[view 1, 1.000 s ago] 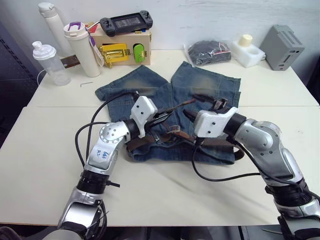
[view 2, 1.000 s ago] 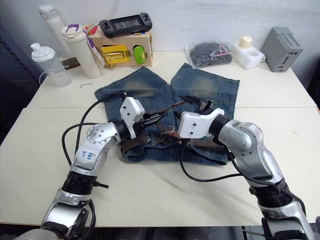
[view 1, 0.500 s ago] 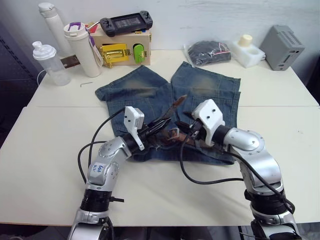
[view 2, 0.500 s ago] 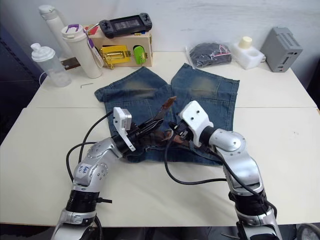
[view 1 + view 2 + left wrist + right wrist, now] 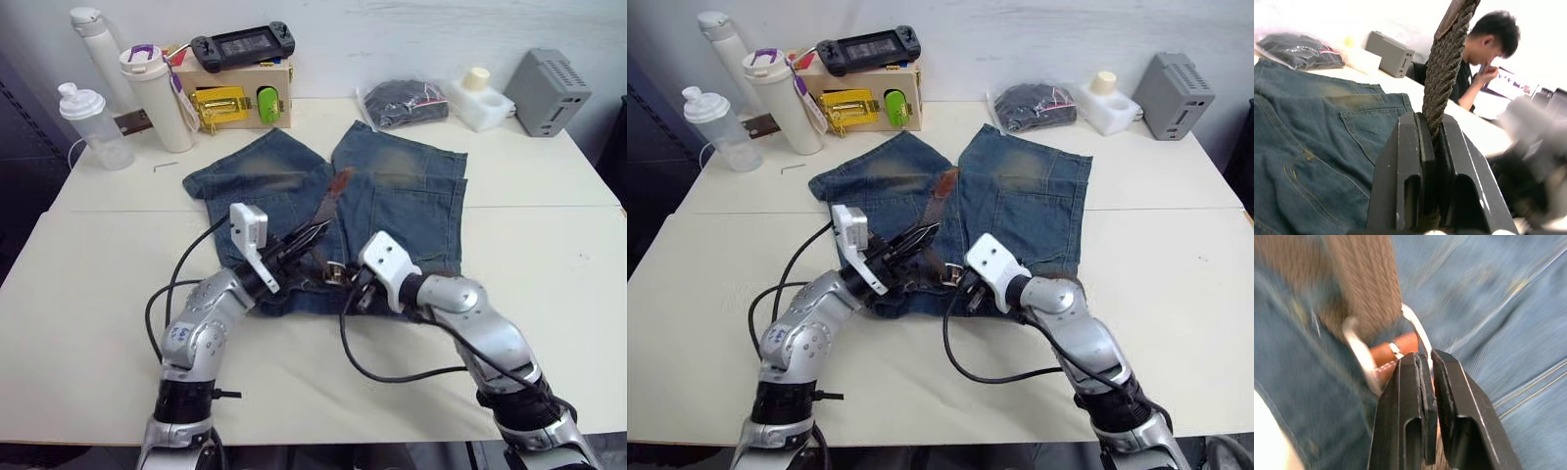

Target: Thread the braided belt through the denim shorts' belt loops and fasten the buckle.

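Denim shorts (image 5: 392,191) lie flat mid-table, legs toward 12 o'clock; L gripper (image 5: 1431,147) clamped on the braided belt (image 5: 1445,63) — free end rises toward 1 o'clock over the shorts; R gripper (image 5: 1426,382) pinches the buckle (image 5: 1364,355) at the waistband, approx 6 o'clock edge of the shorts.

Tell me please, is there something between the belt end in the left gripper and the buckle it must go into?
Nothing visible does. The left gripper holds the braided belt with its tip raised over the denim shorts; the right gripper pinches the buckle close beside it.
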{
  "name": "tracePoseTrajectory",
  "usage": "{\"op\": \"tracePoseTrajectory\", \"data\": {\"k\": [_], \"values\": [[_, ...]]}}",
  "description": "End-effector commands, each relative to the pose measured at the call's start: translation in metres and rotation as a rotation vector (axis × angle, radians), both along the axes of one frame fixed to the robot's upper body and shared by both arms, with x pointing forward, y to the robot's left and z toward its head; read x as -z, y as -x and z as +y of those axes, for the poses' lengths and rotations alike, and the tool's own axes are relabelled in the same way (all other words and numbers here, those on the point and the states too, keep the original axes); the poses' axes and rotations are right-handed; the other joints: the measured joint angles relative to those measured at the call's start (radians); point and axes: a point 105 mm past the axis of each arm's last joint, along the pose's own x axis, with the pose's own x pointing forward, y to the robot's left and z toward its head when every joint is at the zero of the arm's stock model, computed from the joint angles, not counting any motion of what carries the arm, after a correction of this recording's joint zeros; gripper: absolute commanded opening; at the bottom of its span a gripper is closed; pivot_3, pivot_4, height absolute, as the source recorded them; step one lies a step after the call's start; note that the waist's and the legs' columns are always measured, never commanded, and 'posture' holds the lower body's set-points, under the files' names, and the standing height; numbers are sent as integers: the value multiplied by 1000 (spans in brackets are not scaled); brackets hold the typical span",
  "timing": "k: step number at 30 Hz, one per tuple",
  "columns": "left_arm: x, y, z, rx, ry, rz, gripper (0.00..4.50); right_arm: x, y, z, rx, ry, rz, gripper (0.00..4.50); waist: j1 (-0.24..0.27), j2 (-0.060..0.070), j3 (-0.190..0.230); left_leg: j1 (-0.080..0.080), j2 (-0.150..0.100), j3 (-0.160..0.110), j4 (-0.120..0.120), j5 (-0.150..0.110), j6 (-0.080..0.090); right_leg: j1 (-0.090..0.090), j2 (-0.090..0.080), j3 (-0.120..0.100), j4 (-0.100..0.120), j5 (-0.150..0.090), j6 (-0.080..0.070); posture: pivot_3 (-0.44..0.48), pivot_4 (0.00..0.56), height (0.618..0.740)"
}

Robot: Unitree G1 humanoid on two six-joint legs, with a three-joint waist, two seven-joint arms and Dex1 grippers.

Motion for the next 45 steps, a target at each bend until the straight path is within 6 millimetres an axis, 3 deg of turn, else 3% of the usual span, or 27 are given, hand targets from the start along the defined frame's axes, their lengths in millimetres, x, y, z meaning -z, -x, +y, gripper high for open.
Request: {"op": "tracePoseTrajectory", "data": {"k": [1, 5, 12, 19, 28, 39, 45], "values": [[8, 10, 15, -33, -63, -8, 0, 17, 1, -7, 44, 27, 58, 407, 3, 0, -1, 1, 0, 0, 0, 0, 0, 1, 0, 0, -1, 0, 0, 0, 150, 733], [23, 11, 23, -86, -77, 36, 0, 2, -2, -9, 62, -37, 24, 407, 10, 0, -1, 2, 0, -2, 1, -1, -1, 3, 0, 0, -5, 0, 0, 0, 150, 733], [14, 5, 16, -98, -52, 13, 0, -32, 4, -10, 42, -163, -3, 407, 8, 0, -1, 1, 0, -2, 1, -1, -1, 2, 0, 0, -6, 0, 0, 0, 150, 733], [14, 6, 14, -88, -58, 13, 0, -24, 8, -15, 52, -129, 17, 407, 8, 0, -1, 1, 0, -1, 1, -1, -1, 2, 0, 0, -6, 0, 0, 0, 150, 733], [13, 6, 14, -89, -62, 9, 0, -19, 11, 3, 8, -121, 25, 407, 8, 0, -1, 1, 0, -1, 1, -2, 0, 2, 0, 0, -6, 0, 0, 0, 150, 733], [14, 6, 12, -92, -60, 10, 0, -27, 13, 32, -61, -139, 9, 407, 8, 0, -1, 0, 0, -1, 1, -2, 0, 2, 0, 0, -6, 0, 0, 0, 150, 733], [14, 4, 13, -97, -67, 6, 0, -32, 8, 17, -51, -96, -5, 407, 8, 0, -1, 0, 0, -1, 1, -2, 0, 2, 0, 0, -7, 0, 0, 0, 150, 733]]}}
